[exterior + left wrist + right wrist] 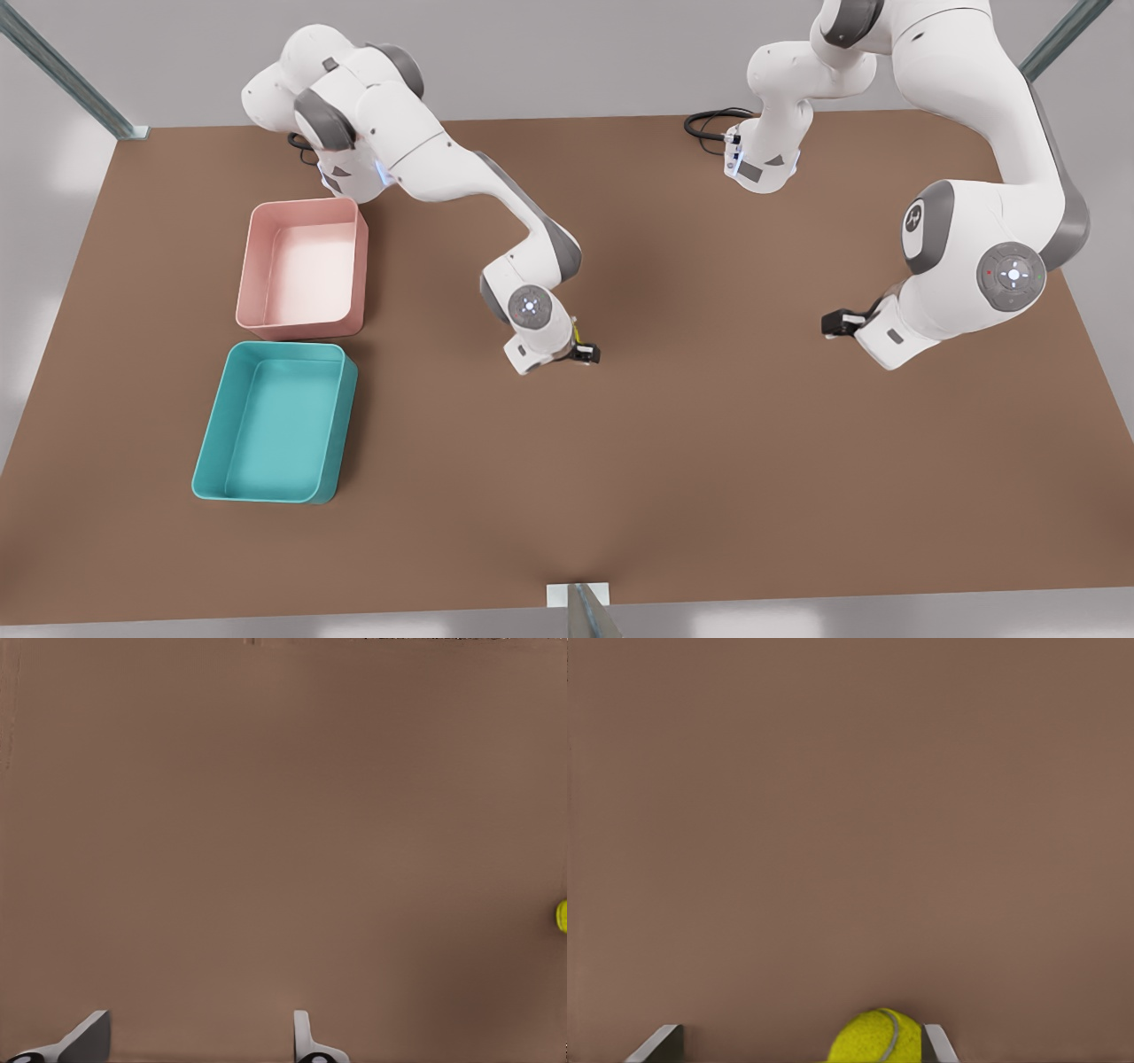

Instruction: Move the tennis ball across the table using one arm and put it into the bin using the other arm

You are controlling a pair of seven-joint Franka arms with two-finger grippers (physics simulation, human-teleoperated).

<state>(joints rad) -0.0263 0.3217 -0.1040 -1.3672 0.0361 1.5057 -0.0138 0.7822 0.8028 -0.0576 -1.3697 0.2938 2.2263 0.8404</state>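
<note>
The brown table (709, 461) bears a pink bin (306, 270) and a teal bin (275, 425), both well apart from the right pincer (586, 352); the tennis ball (877, 1038) lies between its fingers.

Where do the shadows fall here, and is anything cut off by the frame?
Front view: soft shadows darken the matte brown tabletop under both arms and beside the pink bin and teal bin. Right wrist view: the frame cuts off the yellow-green fuzzy tennis ball inside the open right pincer. Left wrist view: no glare.
</note>
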